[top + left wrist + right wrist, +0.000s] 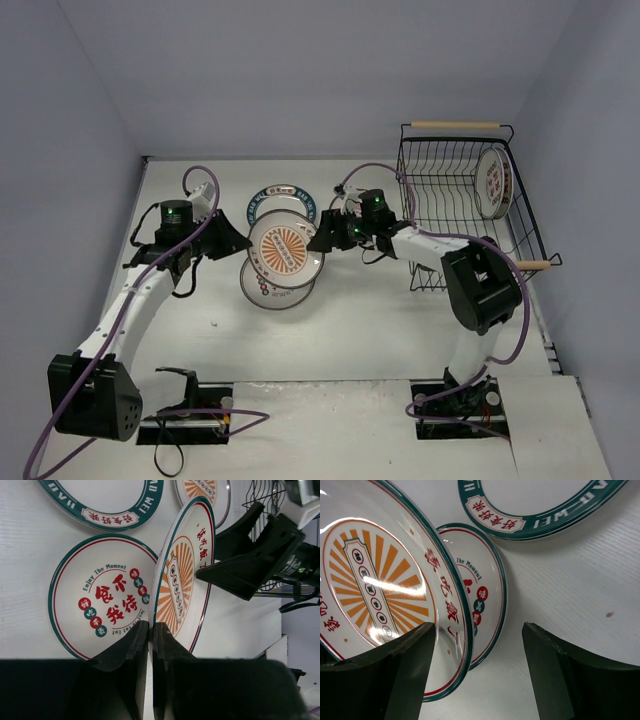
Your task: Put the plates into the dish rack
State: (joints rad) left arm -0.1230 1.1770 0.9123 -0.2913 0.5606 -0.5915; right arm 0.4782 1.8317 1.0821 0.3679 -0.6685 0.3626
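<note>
My left gripper is shut on the rim of an orange sunburst plate and holds it tilted above the other plates. My right gripper is open at the plate's opposite edge, with the rim between its jaws, close to the left one. A red-character plate lies flat below. A dark teal-rimmed plate lies behind. A second sunburst plate lies beside it. The black wire dish rack holds at least two plates upright.
The rack has wooden handles at its far side and near right corner. Grey walls close in the table at the left, back and right. Cables loop from both arms over the table.
</note>
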